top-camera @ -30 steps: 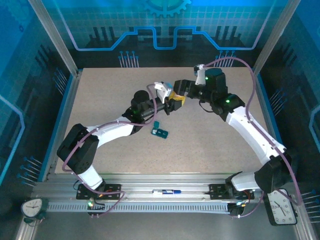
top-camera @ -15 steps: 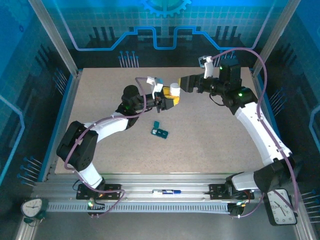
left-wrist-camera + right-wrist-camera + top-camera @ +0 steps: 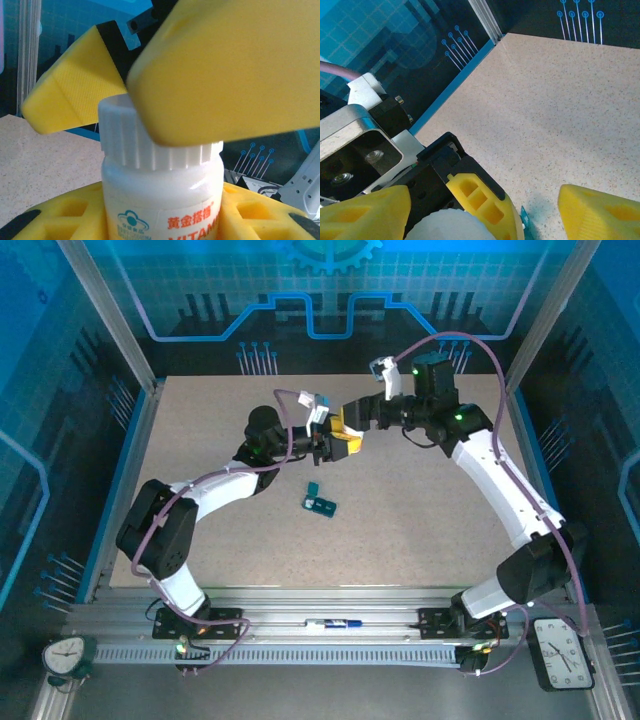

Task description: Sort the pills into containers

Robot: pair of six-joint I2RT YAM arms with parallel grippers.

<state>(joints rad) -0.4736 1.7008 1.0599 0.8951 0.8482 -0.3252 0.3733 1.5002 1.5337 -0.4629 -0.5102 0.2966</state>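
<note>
The right gripper [image 3: 347, 423] has returned, jaws spread astride the cap [image 3: 150, 145] of the bottle [image 3: 162, 200] that the left gripper [image 3: 338, 445] pinches, apparently to unscrew it, while the pill box [image 3: 321, 503] waits on the bench [image 3: 420, 530] at their 6 o'clock.

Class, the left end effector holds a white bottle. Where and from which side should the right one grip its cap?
Pinch the cap on its ribbed side wall, coming from its top along the bottle axis: ribs should resist slipping, and the left end effector clamps the body.
</note>
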